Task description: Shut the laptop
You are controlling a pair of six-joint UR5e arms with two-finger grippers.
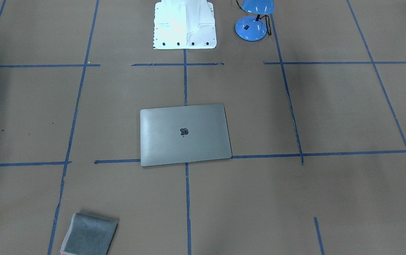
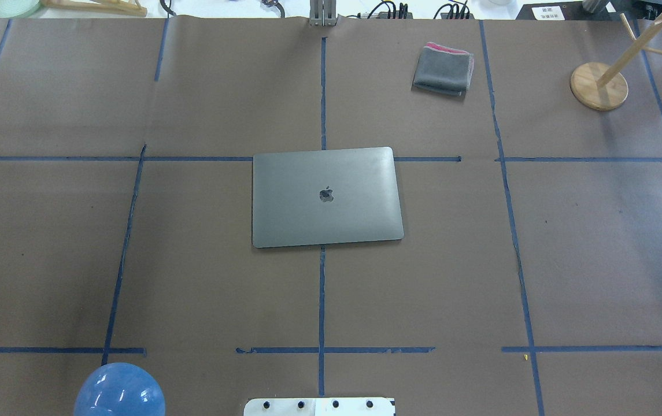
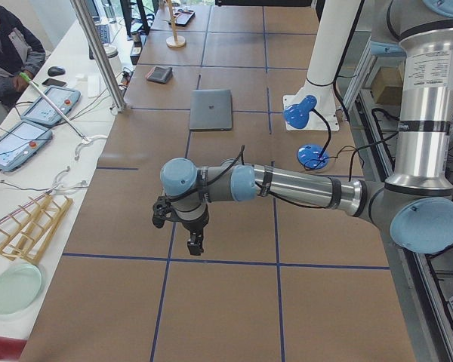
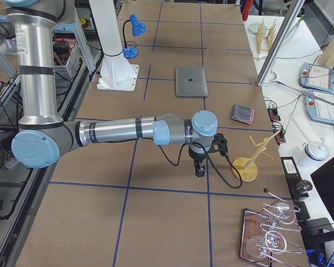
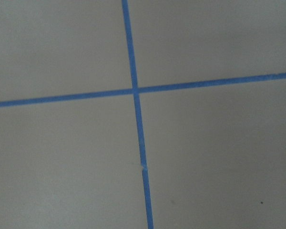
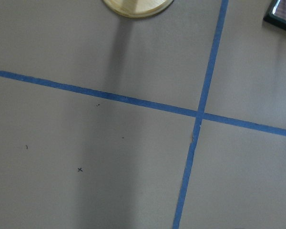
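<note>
The space-grey laptop (image 1: 185, 141) lies flat on the brown table with its lid down and the dark apple logo facing up. It also shows in the overhead view (image 2: 326, 214) and in both side views (image 3: 211, 109) (image 4: 190, 81). My left gripper (image 3: 194, 246) hangs over the table far from the laptop, seen only in the exterior left view. My right gripper (image 4: 200, 169) hangs over the table far from the laptop, seen only in the exterior right view. I cannot tell whether either is open or shut. The left wrist view shows only table and blue tape; the right one also shows the base of the wooden stand and the corner of a dark object.
A folded grey cloth (image 2: 443, 69) lies at the far side, right of centre. A blue desk lamp (image 1: 254, 21) stands beside the white robot base (image 1: 185, 24). A wooden stand (image 2: 599, 85) sits at the far right, near my right gripper.
</note>
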